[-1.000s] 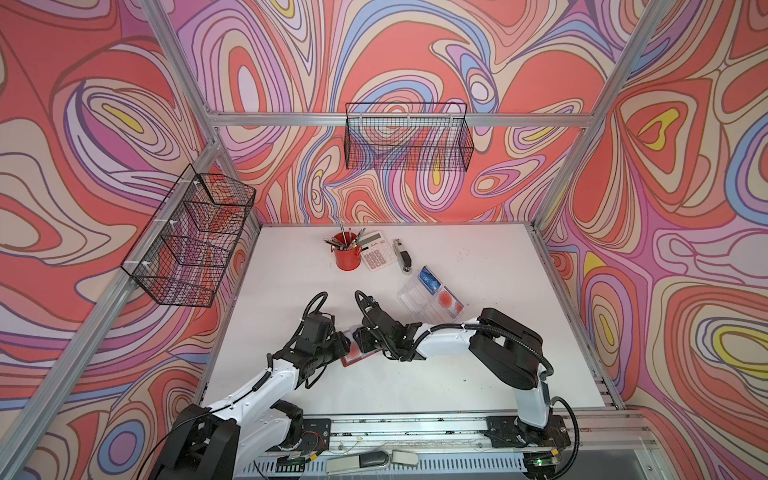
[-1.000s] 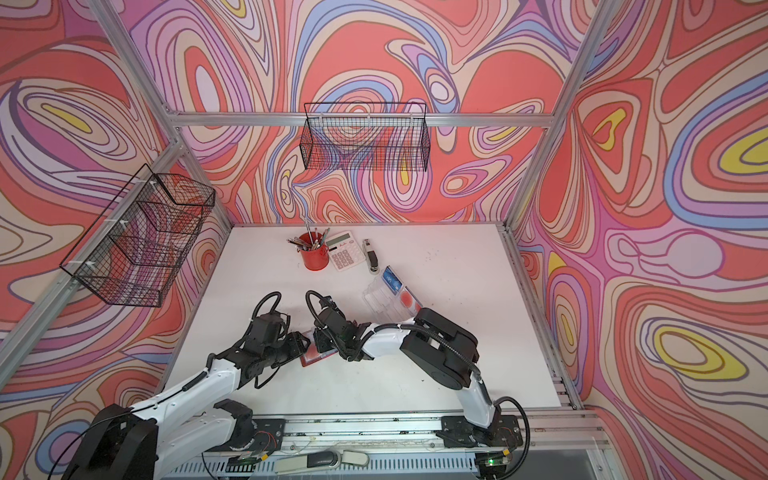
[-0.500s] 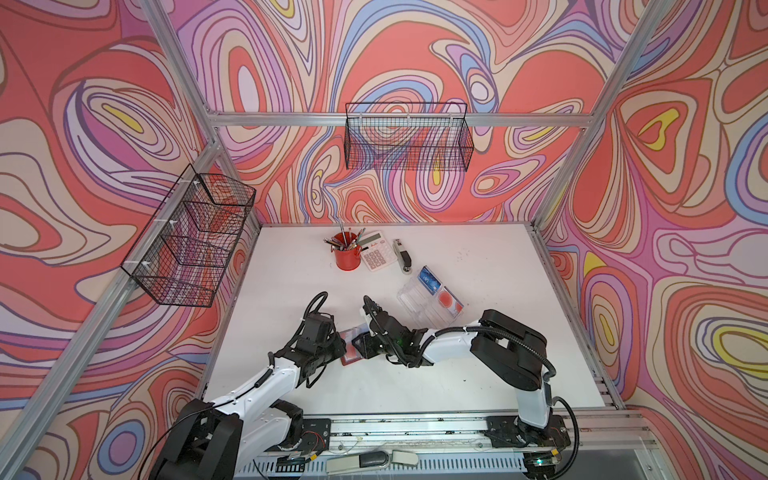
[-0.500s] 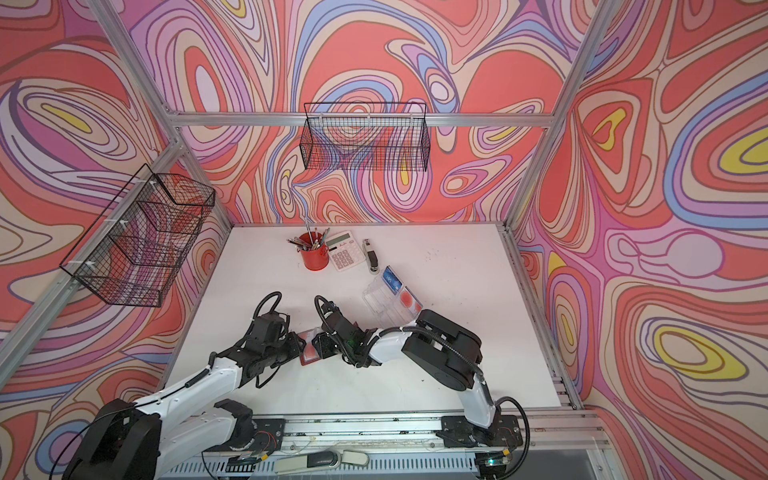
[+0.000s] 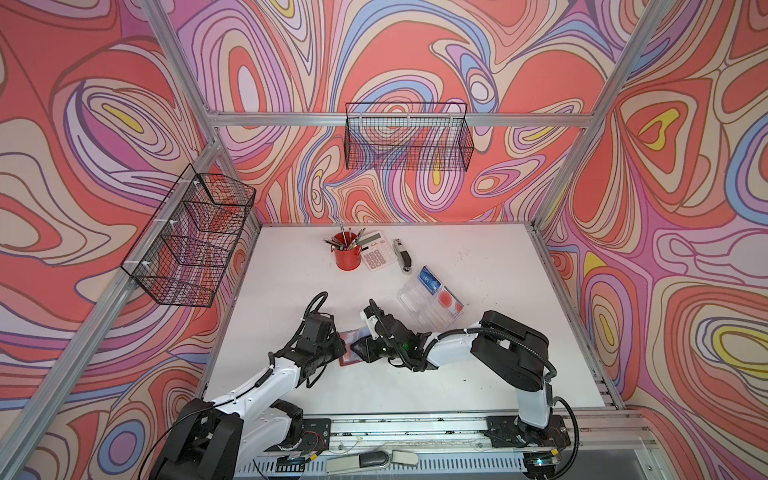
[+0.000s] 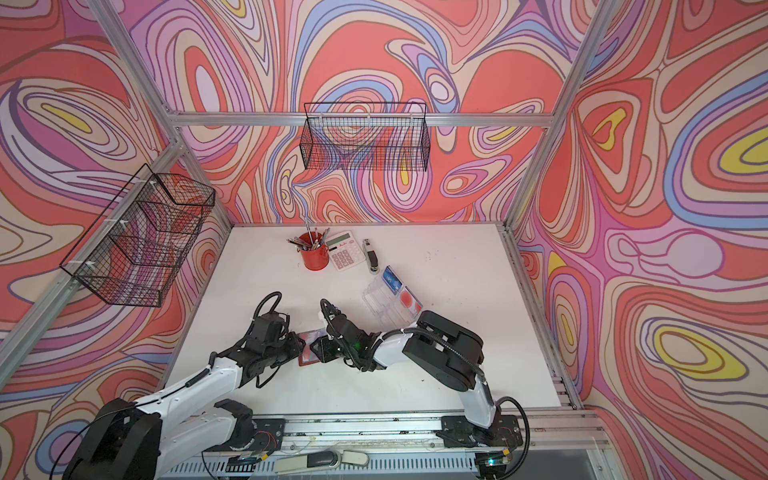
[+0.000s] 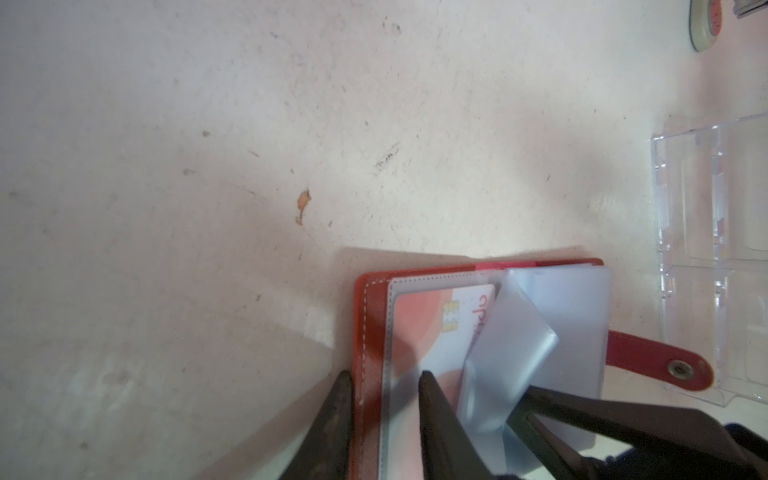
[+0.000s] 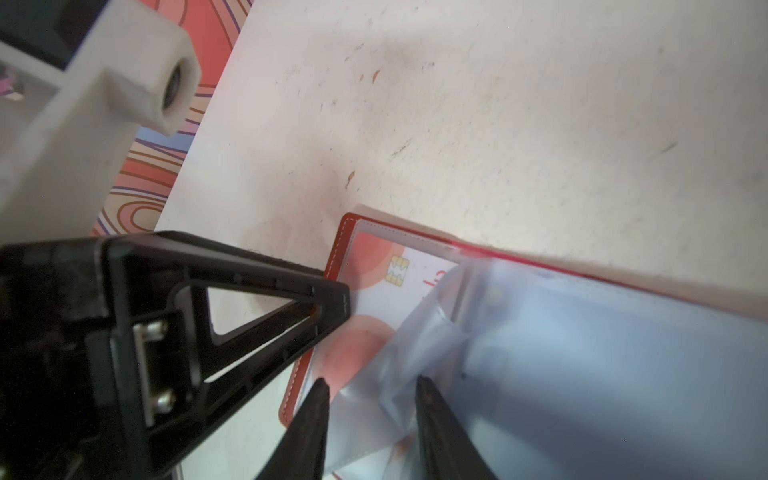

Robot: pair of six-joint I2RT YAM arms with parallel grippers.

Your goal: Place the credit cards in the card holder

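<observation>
The card holder (image 5: 348, 360) lay open on the tabletop (image 5: 457, 374) between my two grippers. My left gripper (image 7: 384, 382) had its jaws narrowly apart astride the stitched red edge; I could not tell whether it gripped. My right gripper (image 8: 370, 386) had its fingers apart at a clear sleeve (image 7: 511, 332), which lay crumpled above the page beneath, where a pale credit card (image 7: 432, 328) with red-orange circles sat. More credit cards (image 5: 428, 279) lay in the clear tray (image 5: 409, 297) nearby.
</observation>
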